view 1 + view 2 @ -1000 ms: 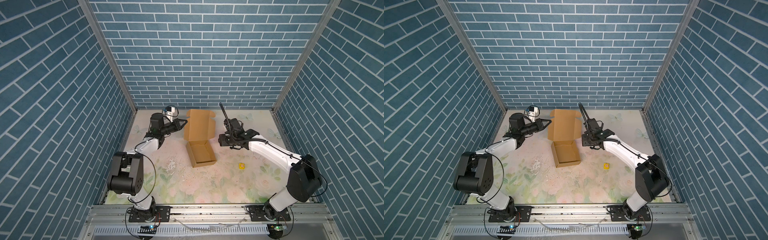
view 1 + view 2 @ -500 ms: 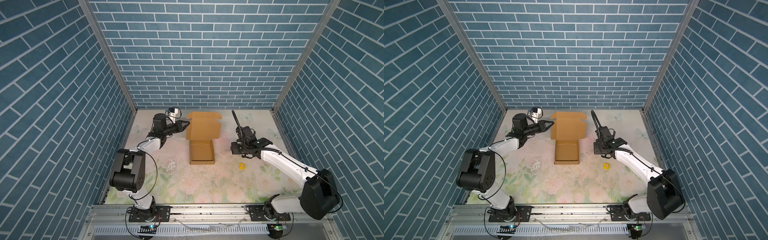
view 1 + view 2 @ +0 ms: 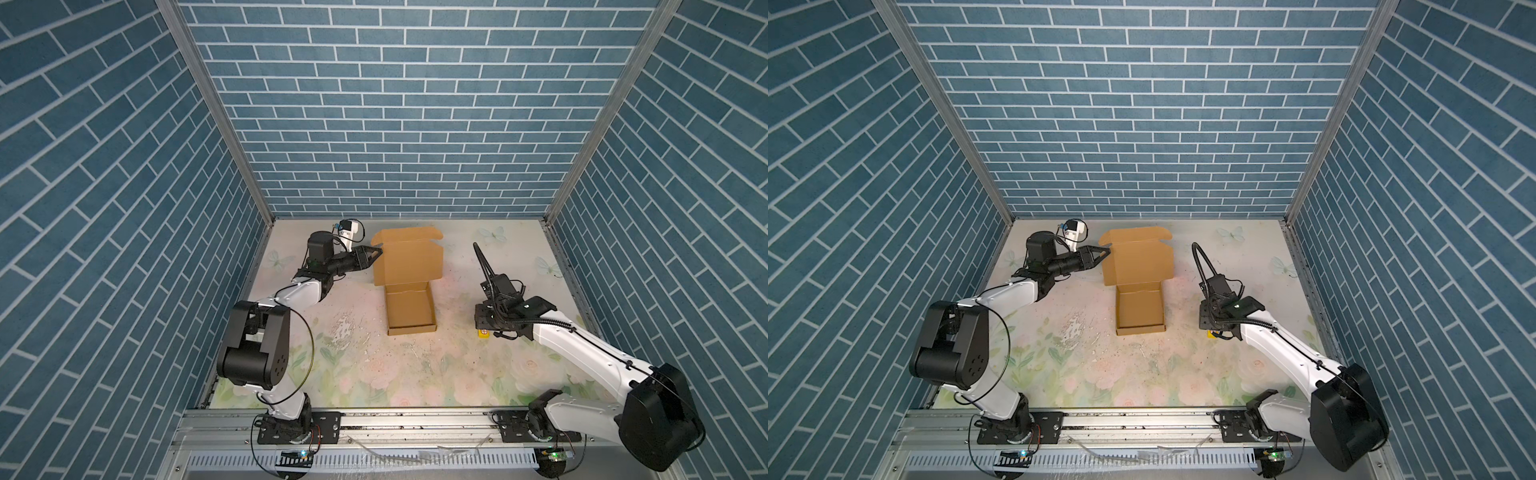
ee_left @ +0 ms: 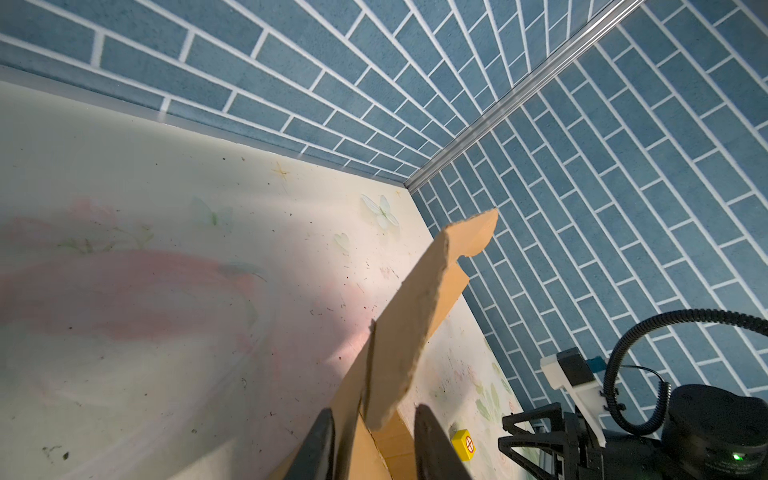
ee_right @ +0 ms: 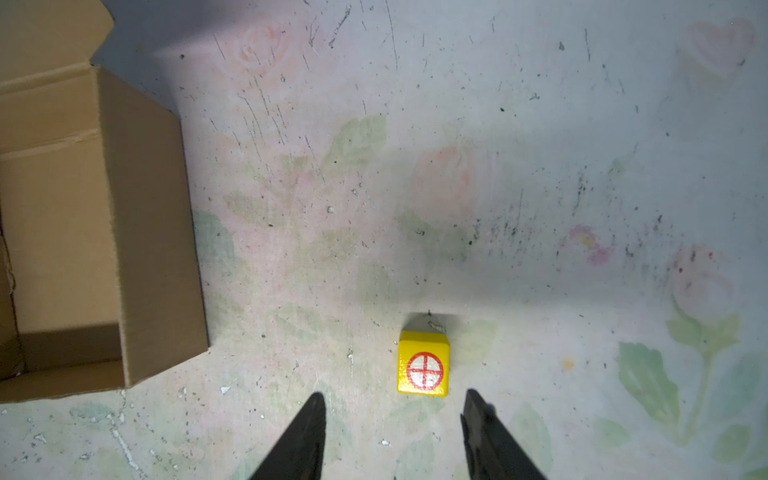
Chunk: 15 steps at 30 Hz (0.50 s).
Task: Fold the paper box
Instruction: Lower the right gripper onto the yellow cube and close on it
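The paper box (image 3: 409, 309) sits mid-table as a brown open tray, its lid (image 3: 409, 259) standing upright at the far end in both top views (image 3: 1138, 262). My left gripper (image 3: 376, 254) is at the lid's left edge. In the left wrist view its fingers (image 4: 428, 436) stand apart around the lid's side flap (image 4: 419, 307), with a gap on one side, so the gripper (image 4: 372, 411) is open. My right gripper (image 5: 392, 401) is open and empty, pointing down at the mat well right of the box (image 5: 83, 208).
A small yellow cube with a red crossed circle (image 5: 424, 365) lies on the mat just ahead of the right fingertips, also in a top view (image 3: 483, 333). Blue brick walls enclose the floral mat on three sides. The back wall is close behind the lid.
The left jaws have opened from shut on the lid's edge. The box has swung straight. The right arm has drawn away from the box, rightward and toward the front, ending over the cube.
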Each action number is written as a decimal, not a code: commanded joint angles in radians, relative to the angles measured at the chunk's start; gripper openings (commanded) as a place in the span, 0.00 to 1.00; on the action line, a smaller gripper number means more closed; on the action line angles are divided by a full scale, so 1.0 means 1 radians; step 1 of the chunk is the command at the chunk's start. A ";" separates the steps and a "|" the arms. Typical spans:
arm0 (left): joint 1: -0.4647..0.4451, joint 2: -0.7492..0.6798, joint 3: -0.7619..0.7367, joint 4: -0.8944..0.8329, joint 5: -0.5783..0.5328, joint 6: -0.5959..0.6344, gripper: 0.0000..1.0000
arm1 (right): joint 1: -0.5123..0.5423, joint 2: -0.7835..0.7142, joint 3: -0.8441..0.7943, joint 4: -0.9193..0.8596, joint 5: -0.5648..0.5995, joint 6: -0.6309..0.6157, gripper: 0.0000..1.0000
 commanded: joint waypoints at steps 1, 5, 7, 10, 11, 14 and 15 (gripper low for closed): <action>-0.006 -0.027 -0.014 -0.016 -0.008 0.029 0.35 | 0.017 -0.008 -0.006 -0.038 0.034 0.097 0.53; -0.006 -0.032 -0.029 0.003 -0.010 0.026 0.35 | 0.063 0.028 -0.026 0.001 0.060 0.130 0.52; -0.006 -0.033 -0.027 -0.001 -0.010 0.028 0.35 | 0.078 0.067 -0.016 -0.004 0.061 0.152 0.51; -0.006 -0.030 -0.015 -0.013 -0.005 0.019 0.35 | 0.101 0.109 -0.006 0.001 0.068 0.176 0.51; -0.006 -0.030 -0.016 -0.009 -0.004 0.017 0.35 | 0.101 0.120 -0.010 0.001 0.074 0.182 0.51; -0.006 -0.028 -0.023 0.010 -0.008 0.020 0.35 | 0.094 0.150 -0.014 -0.011 0.094 0.186 0.50; -0.006 -0.030 -0.020 0.003 -0.007 0.020 0.35 | 0.091 0.155 -0.016 -0.015 0.096 0.189 0.50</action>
